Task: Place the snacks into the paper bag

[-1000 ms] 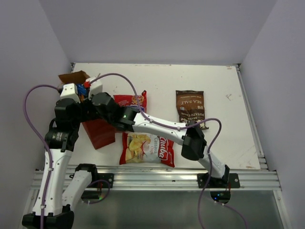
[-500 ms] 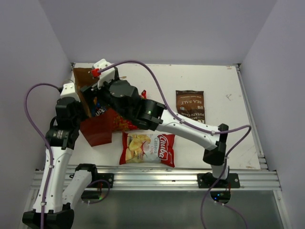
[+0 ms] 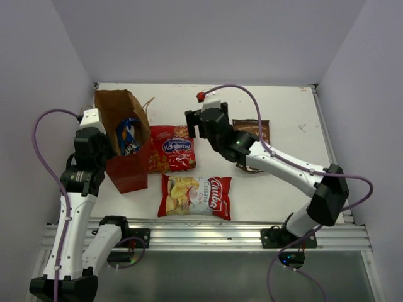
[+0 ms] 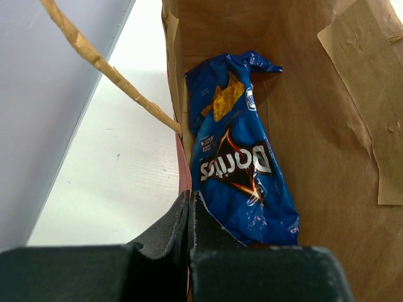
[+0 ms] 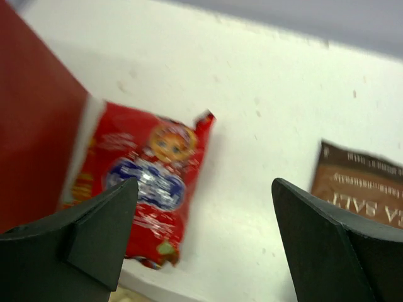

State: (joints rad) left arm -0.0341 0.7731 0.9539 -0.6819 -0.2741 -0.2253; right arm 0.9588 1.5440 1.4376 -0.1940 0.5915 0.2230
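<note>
At the paper bag [image 4: 327, 157] rim, left pincer [image 4: 189, 199] clamps — right pincer [image 5: 204, 184] gapes over table [image 3: 283, 107].

The white table [image 3: 296, 182] has a metal rail [image 3: 208, 236] along its near edge and a few small dark marks on its surface. A paper bag [image 3: 129, 173] stands at the left side with its mouth open upward. Just beside it on the right, a red bag [image 3: 171, 148] lies flat, its left edge up against the paper bag's wall. In front of that, close to the near edge, a cassava bag [image 3: 195, 196] lies flat with its print facing up. A brown bag [image 3: 258, 128], partly hidden, lies toward the middle of the table, well apart from the paper bag.
</note>
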